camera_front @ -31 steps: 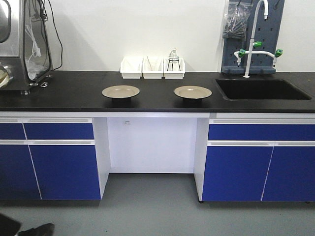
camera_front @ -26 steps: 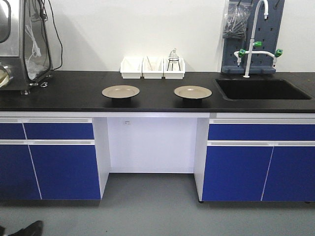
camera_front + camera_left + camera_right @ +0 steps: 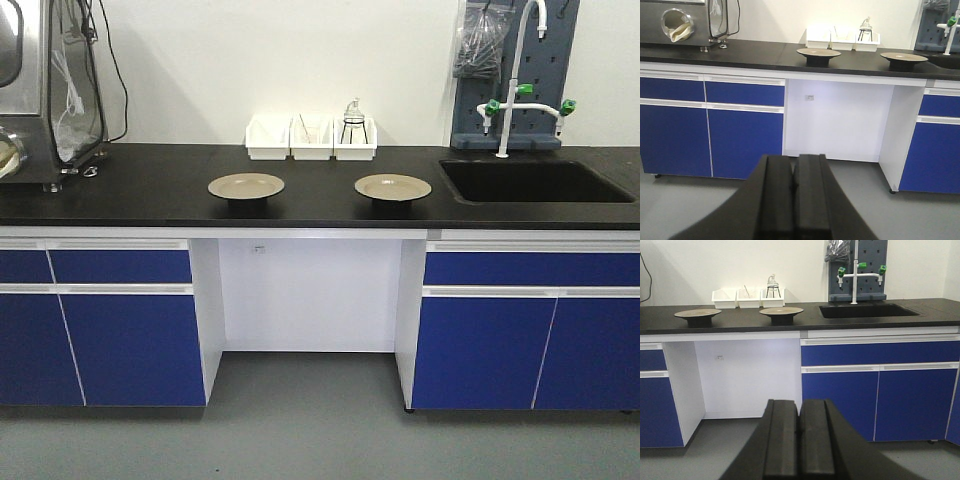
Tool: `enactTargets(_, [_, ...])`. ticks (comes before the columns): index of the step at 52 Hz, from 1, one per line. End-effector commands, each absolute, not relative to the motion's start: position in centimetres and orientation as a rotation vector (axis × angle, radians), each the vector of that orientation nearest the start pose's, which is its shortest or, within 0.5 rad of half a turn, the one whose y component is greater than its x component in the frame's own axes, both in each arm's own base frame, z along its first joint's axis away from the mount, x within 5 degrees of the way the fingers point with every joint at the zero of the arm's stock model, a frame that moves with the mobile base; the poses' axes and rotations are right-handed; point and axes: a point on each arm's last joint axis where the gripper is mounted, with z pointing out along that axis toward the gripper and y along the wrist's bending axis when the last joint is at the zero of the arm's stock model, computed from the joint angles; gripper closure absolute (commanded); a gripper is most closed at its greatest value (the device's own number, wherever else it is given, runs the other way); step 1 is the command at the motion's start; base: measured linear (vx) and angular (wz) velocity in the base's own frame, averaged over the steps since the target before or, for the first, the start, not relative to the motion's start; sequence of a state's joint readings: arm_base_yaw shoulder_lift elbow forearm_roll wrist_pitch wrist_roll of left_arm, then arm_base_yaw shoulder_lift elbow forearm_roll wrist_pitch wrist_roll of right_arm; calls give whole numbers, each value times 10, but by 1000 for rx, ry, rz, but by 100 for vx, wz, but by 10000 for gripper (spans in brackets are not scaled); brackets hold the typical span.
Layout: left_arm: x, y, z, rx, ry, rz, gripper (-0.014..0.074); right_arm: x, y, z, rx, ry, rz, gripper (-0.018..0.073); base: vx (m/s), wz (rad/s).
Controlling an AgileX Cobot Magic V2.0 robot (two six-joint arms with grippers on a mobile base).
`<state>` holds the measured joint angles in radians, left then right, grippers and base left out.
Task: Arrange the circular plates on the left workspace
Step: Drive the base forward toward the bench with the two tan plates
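Observation:
Two round beige plates rest on the black countertop [image 3: 150, 195]: one left of centre [image 3: 246, 185], the other [image 3: 393, 187] nearer the sink. Both plates also show in the left wrist view [image 3: 818, 52] [image 3: 904, 57] and in the right wrist view [image 3: 697, 313] [image 3: 781, 311]. My left gripper [image 3: 793, 162] is shut with nothing in it, at about counter height and well short of the cabinets. My right gripper [image 3: 799, 405] is likewise shut and empty, at about counter height. Neither gripper appears in the front view.
Three white bins [image 3: 311, 139] with a small flask stand line the back wall. A black sink [image 3: 535, 181] with a white faucet [image 3: 512, 90] lies at the right. A steel machine [image 3: 45, 90] stands at the far left. Blue cabinets [image 3: 120, 330] flank an open knee space [image 3: 308, 295].
A dark shoe at the lower left of the front view has left the picture. The view has shifted very slightly. The plates have not moved.

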<state>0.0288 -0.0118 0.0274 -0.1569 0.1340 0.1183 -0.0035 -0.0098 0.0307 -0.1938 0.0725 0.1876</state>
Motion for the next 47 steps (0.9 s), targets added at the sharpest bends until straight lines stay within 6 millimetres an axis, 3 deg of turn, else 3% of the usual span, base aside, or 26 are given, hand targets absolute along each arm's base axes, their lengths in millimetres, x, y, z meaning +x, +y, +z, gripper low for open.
enactTargets(1, [56,1,194,-51,1554,-29,596,57,0,198,-16,1500,-28,564,1,3])
enactTargets(24, [56,1,194,-51,1554,-29,596,57,0,198,-16,1500,-28,564,7,4])
enactTargets(47, [56,1,194,-51,1554,-29,596,57,0,198,-15,1500,-29,564,26,0])
